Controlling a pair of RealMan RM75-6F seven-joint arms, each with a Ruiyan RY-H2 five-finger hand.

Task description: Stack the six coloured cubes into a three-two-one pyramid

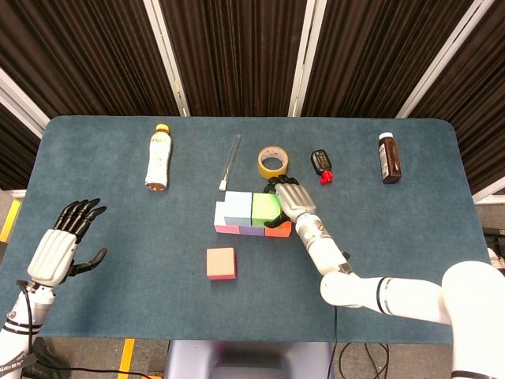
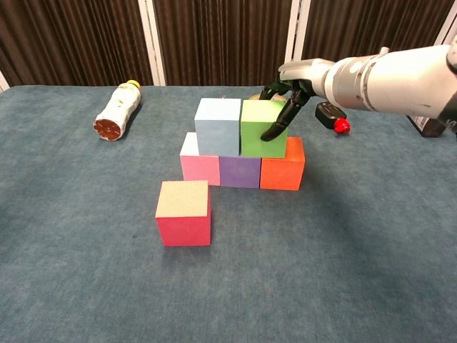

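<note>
Pink (image 2: 200,168), purple (image 2: 240,171) and orange (image 2: 282,171) cubes form a row on the table. On top of them stand a light blue cube (image 2: 218,127) and a green cube (image 2: 260,128), side by side and touching. My right hand (image 2: 296,89) grips the green cube, one finger on its front right face and the others behind it; from the head view, the right hand (image 1: 293,199) sits at the green cube's (image 1: 266,207) right edge. A red cube with a tan top (image 2: 183,214) stands alone in front. My left hand (image 1: 63,241) is open at the table's left edge.
A yellow-capped bottle (image 1: 158,156) lies at the back left. A thin stick (image 1: 230,162), a tape roll (image 1: 272,162), a small black and red object (image 1: 321,164) and a brown bottle (image 1: 388,158) lie behind the stack.
</note>
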